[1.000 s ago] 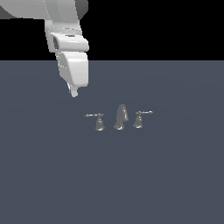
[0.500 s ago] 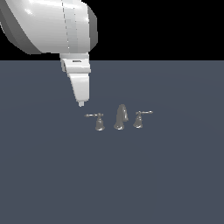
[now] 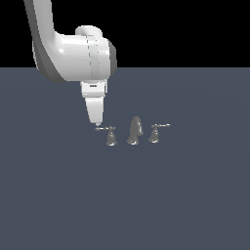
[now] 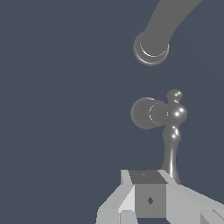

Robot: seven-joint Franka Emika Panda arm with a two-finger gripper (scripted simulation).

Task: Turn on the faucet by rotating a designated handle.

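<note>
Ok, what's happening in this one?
A white Panda arm is working on a small three-piece grey metal faucet on a dark flat surface. Its gripper is down at the outer tip of the handle on the exterior view's left, the one with the level lever. The wrist view shows that lever running under the gripper's edge, though actual contact can't be confirmed. The curved spout and the twin handle beyond it are untouched.

Surface (image 3: 185,195): flat, plain dark slate-blue, matte, with no markings; it fills the lower part of the exterior view.
Far edge: straight and level.
Background (image 3: 185,29): solid black beyond that far edge.
</note>
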